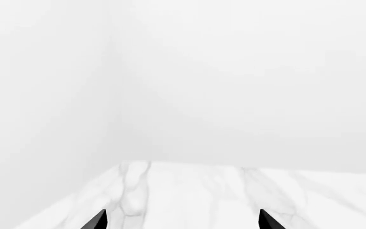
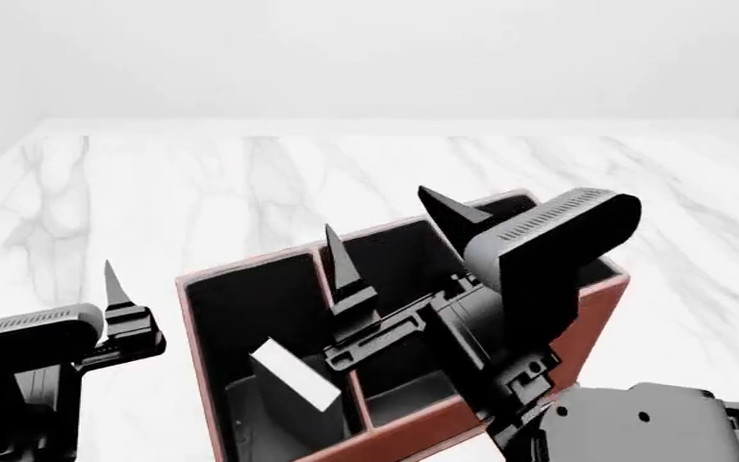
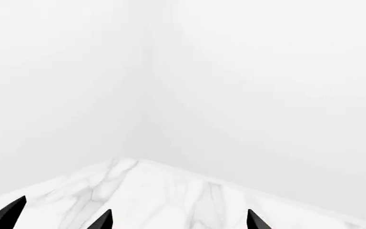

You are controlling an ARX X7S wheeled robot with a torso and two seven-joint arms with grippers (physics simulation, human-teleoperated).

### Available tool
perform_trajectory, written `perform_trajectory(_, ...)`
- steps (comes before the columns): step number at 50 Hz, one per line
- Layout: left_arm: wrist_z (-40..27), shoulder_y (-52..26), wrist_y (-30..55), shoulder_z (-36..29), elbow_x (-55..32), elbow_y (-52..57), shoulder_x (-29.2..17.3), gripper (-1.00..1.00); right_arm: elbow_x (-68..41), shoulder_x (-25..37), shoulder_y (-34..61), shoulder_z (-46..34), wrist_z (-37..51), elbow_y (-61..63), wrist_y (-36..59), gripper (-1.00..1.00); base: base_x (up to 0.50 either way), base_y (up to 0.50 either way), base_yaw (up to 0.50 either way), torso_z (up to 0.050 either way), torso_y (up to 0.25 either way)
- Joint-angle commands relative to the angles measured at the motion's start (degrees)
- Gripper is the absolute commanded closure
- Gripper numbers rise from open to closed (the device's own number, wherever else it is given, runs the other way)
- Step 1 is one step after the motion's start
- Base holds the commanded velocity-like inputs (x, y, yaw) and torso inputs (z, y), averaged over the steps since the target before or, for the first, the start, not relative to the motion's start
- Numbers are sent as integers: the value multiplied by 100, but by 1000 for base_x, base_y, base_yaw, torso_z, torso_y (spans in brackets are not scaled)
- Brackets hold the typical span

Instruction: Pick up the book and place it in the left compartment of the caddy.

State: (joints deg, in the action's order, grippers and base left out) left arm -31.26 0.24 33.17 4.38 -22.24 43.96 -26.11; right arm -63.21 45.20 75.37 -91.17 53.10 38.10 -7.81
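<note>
Book (image 2: 295, 375): lying tilted inside the caddy (image 2: 588, 322), in its left compartment (image 2: 261, 327), apparently already delivered. Right gripper (image 2: 389, 236): above the caddy, jaws spread, empty. Left gripper (image 2: 42, 289): idle over the table (image 2: 190, 183), jaws apart.

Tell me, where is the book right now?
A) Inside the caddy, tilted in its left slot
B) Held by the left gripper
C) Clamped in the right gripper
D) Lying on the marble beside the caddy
A: in the head view the book lies tilted inside the caddy, in its left compartment, white page edges up, while the right gripper hangs open above with nothing between its fingers.
</note>
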Motion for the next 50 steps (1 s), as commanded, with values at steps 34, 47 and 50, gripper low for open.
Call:
perform_trajectory(34, 114, -4144, 2277, -1212, -265, 588, -581, -100, -1228, 104, 2355, 1224, 150, 143, 750, -100, 0, 0, 0, 0, 0)
perform_trajectory(47, 161, -4227, 2096, -1408, -161, 555, -634, -100, -972, 100, 2361, 1293, 350, 187, 760, -100, 0, 0, 0, 0, 0)
perform_trajectory(50, 171, -4256, 2054, -1467, -142, 525, -619, -100, -872, 117, 2378, 1311, 412, 262, 775, -100, 0, 0, 0, 0, 0)
